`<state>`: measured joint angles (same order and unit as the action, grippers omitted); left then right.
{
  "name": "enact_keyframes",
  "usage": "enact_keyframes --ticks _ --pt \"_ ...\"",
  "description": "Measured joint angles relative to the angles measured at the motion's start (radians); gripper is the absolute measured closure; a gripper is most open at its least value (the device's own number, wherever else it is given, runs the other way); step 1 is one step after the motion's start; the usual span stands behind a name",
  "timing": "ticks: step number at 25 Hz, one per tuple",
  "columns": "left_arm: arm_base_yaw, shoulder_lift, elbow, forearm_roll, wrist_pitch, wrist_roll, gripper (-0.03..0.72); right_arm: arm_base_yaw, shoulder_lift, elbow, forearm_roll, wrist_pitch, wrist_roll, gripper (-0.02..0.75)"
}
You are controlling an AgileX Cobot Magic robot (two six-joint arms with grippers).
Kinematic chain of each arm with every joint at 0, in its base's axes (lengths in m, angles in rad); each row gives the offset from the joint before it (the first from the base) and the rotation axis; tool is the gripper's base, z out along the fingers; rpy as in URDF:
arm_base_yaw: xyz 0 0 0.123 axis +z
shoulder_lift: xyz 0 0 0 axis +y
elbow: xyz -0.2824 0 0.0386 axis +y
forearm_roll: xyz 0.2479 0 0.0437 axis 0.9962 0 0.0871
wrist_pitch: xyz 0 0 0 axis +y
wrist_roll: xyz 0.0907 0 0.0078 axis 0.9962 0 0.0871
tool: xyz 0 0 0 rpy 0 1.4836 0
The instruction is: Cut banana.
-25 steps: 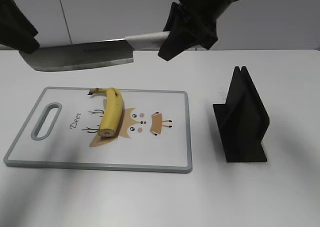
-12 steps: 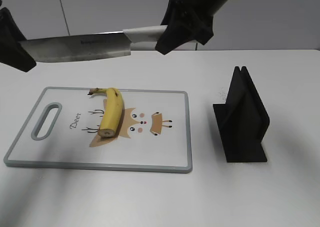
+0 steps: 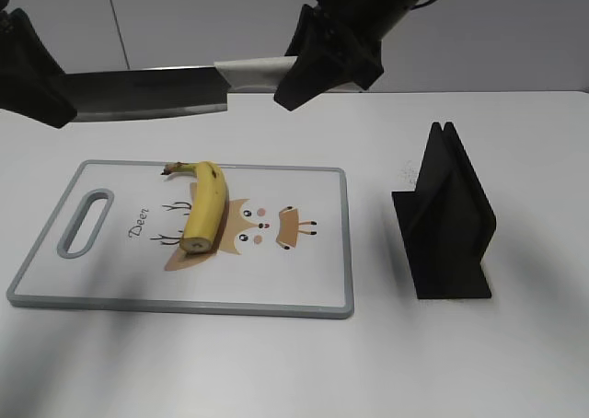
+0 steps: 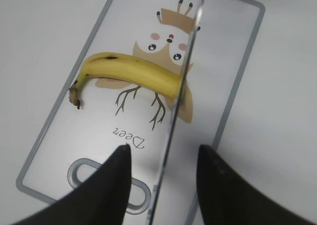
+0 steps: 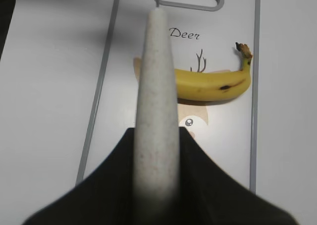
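The yellow curved banana (image 3: pixel 204 206) lies on the grey-rimmed white cutting board (image 3: pixel 304 280) toward the bench's left edge. Above it, the right gripper (image 3: pixel 313 63) clamps the pale handle of a steel cleaver (image 3: pixel 152 93); the left gripper (image 4: pixel 163 158) straddles its blade, fingers apart.

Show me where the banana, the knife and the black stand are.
banana (image 3: pixel 206 208): exterior view, middle of its yellow body.
knife (image 3: pixel 152 92): exterior view, flat of the blade.
black stand (image 3: pixel 448 217): exterior view, its sloped side.
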<state>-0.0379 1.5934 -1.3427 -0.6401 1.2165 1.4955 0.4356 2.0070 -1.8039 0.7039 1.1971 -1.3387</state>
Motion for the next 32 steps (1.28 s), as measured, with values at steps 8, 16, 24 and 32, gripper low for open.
enact_keyframes --ticks 8,16,24,32 --pt "0.0 0.02 0.0 0.015 0.0 0.002 0.327 0.0 0.0 0.0 0.007 -0.001 -0.013 0.565" --pt "0.0 0.02 0.0 0.003 -0.002 0.003 0.464 0.0 0.0 0.0 -0.006 -0.001 -0.015 0.565" --pt "0.0 0.02 0.0 -0.002 -0.001 0.009 0.668 0.0 0.0 0.0 -0.009 -0.004 -0.017 0.565" --pt "-0.042 0.02 0.0 0.075 -0.034 0.029 0.695 0.0 0.001 0.0 -0.049 -0.007 0.012 0.565"
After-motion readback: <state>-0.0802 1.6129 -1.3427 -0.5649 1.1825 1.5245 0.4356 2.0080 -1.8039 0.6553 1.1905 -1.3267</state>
